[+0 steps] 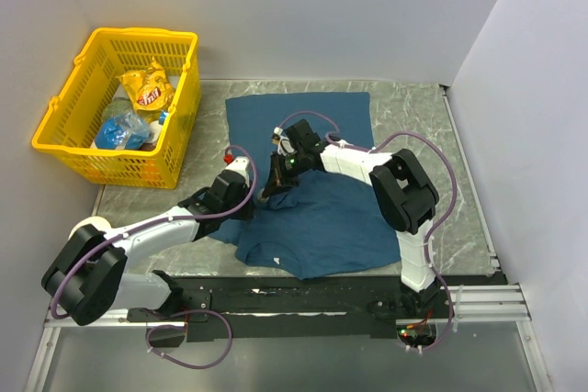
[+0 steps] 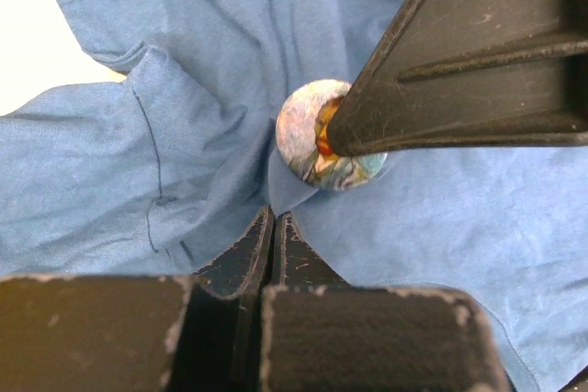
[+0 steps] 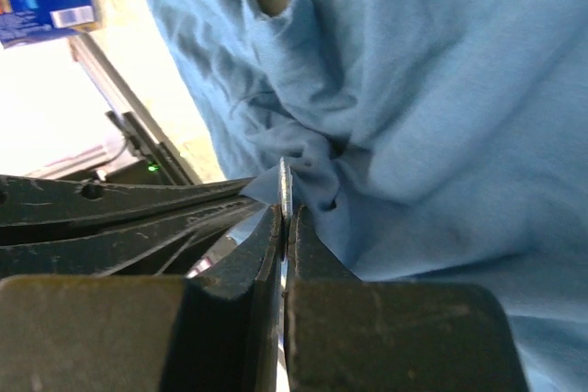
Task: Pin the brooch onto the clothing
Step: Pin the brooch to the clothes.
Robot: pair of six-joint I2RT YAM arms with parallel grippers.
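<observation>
One dark teal-blue short-sleeved T-shirt [image 1: 322,218] is spread, rumpled, across the middle of the grey marbled bench [image 1: 441,153]. One small round brooch with a colourful printed face [image 2: 301,135] is seen against the fabric near the frame centre of the left wrist view. Two arms are counted.

The left arm is stretched from the lower left towards the centre. The left claw [image 2: 274,227] is pressed shut, and a fold of the T-shirt is gathered at its tips. The right arm is bent back from the lower right and reaches leftwards over the T-shirt. The right claw [image 3: 285,218] is clamped on the brooch, whose thin silver edge is seen between its fingers in the right wrist view. The two claws meet tip to tip just left of the overhead frame's centre.

Much of the brooch's face is hidden from the left wrist camera by a right finger [image 2: 459,61].

One yellow plastic basket [image 1: 64,126] holding snack packets stands at the upper left, apart from the T-shirt.
</observation>
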